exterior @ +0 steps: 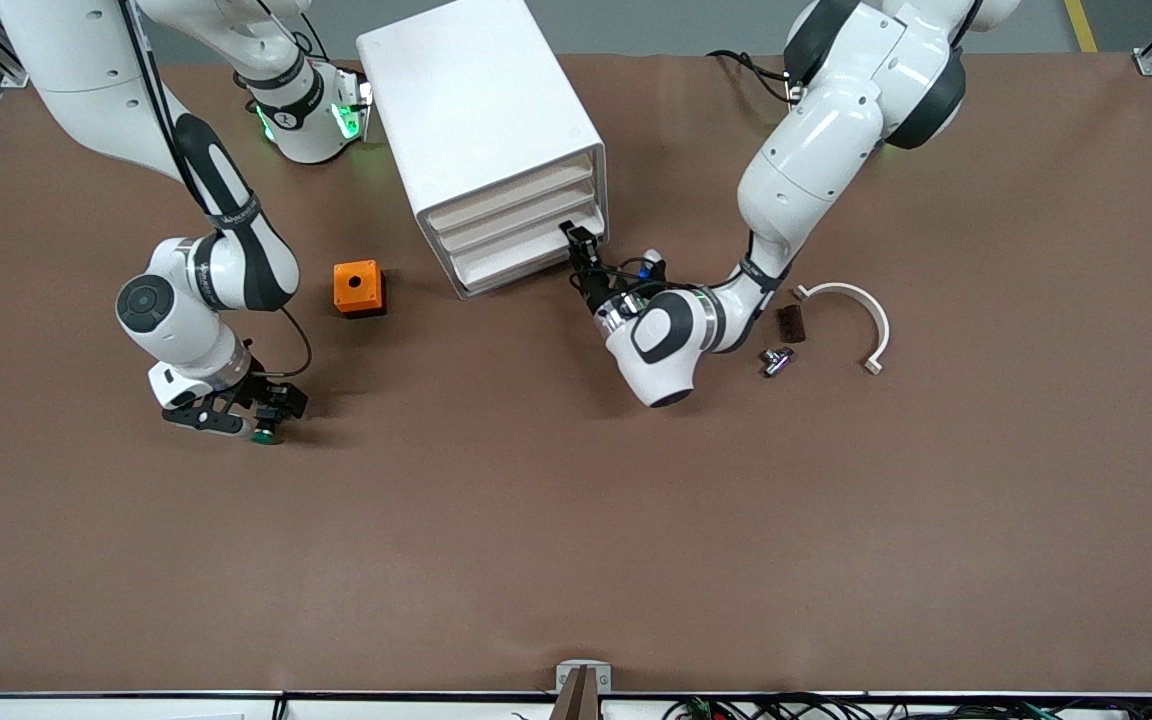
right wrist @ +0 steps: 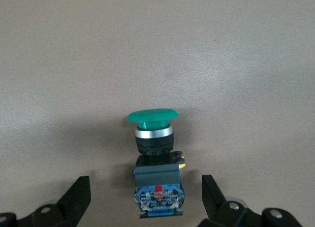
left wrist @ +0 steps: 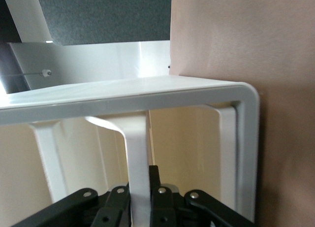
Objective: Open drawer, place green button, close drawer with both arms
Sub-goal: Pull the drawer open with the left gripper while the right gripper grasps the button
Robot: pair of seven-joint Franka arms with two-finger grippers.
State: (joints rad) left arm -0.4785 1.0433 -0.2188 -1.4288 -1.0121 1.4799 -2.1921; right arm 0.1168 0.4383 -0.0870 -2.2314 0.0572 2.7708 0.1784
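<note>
The white cabinet (exterior: pixel 481 120) stands toward the robots' bases, its drawers facing the front camera. My left gripper (exterior: pixel 581 247) (left wrist: pixel 139 190) is shut on the white handle strip (left wrist: pixel 137 153) of the drawer (exterior: pixel 526 255), one of the lower ones, at its end toward the left arm. The drawer sits flush with the others. The button (exterior: pixel 262 436) (right wrist: pixel 153 153), with a green cap and black body, lies on its side on the brown table toward the right arm's end. My right gripper (exterior: pixel 261 415) (right wrist: pixel 146 197) is open low over it, a finger on each side, not touching.
An orange box with a hole (exterior: pixel 357 288) sits between the cabinet and the right arm. Beside the left arm's wrist lie a small dark block (exterior: pixel 790 322), a metal part (exterior: pixel 776 360) and a curved white bracket (exterior: pixel 851 310).
</note>
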